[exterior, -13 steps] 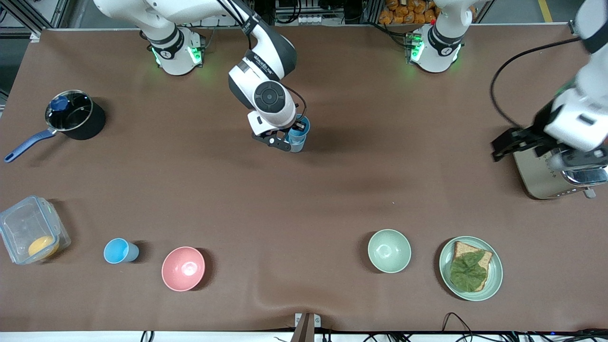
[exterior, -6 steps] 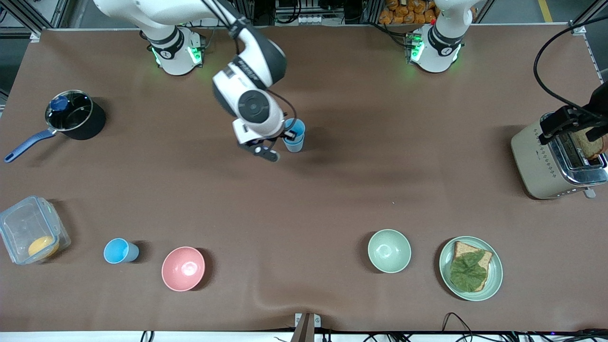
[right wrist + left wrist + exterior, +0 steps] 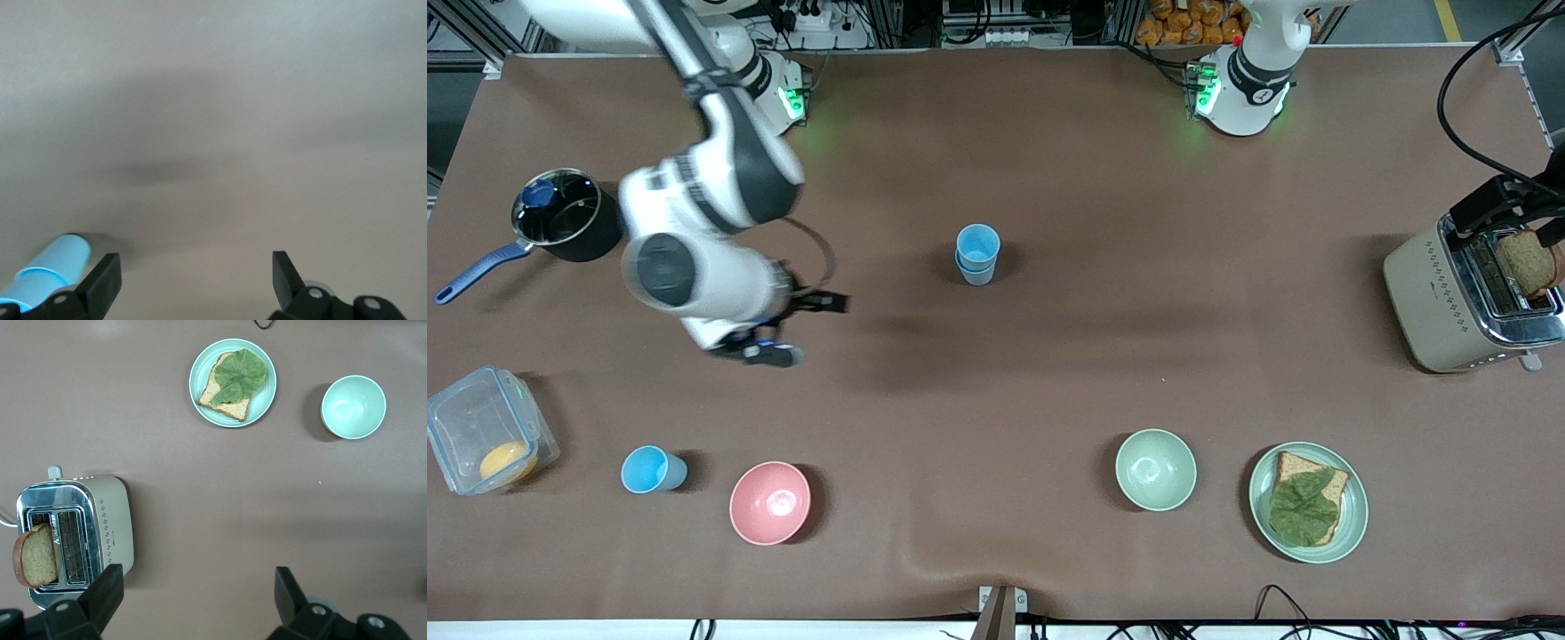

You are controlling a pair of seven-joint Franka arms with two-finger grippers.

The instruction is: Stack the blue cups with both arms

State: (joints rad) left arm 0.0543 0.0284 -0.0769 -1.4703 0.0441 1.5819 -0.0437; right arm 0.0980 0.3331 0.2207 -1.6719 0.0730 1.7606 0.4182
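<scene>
two blue cups (image 3: 977, 253) already sit nested mid-desk; a third blue cup (image 3: 653, 469) waits beside the pink bowl (image 3: 770, 502). right pincer (image 3: 793, 327), jaws apart and empty, hovers over bare desk. left pincer (image 3: 193, 600), apart, hangs over the toaster (image 3: 1467, 307).

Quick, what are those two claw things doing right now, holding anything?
Left gripper: open, holding nothing, over the table beside the toaster.
Right gripper: open, holding nothing, over bare table, away from the stacked blue cups.
</scene>
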